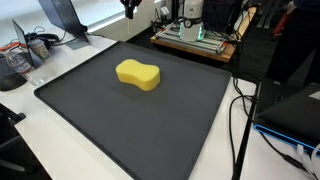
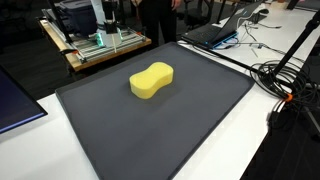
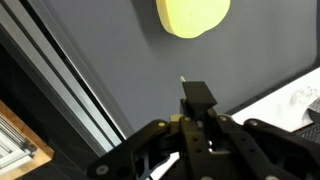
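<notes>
Closed gripper (image 3: 196, 96) near yellow peanut-shaped foam sponge (image 3: 193, 15)
It held a thin light stick; the sponge lay apart from it on a dark grey mat (image 1: 90, 110)

The yellow sponge (image 1: 138, 74) looks soft, porous and matt. The dark mat (image 1: 110, 115) beneath is matt, finely textured. The gripper (image 3: 196, 100) looks black, hard plastic.

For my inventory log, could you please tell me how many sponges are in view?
1. The sponge lies on the mat, nearer its far edge in both exterior views; the wrist view shows part of it too. Clutter beyond the mat could hide others.
</notes>
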{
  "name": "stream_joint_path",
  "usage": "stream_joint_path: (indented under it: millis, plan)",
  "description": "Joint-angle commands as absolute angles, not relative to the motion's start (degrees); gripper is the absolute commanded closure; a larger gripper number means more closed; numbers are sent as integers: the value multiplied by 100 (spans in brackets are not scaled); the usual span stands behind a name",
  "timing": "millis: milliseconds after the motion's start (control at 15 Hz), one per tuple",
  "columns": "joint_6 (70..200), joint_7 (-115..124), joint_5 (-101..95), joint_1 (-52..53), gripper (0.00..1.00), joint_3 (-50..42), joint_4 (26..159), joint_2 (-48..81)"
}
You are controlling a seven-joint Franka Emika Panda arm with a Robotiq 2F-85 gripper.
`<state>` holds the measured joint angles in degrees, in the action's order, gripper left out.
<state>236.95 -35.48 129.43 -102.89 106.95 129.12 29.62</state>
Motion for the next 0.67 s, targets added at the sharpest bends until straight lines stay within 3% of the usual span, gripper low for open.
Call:
stream_joint_path:
  millis: [0, 600]
  plan:
    - [23488, -2487, 12957, -9880, 97, 10088, 12870, 2879]
    - [21815, -665, 13645, -9069, 97, 8688, 12772, 2621]
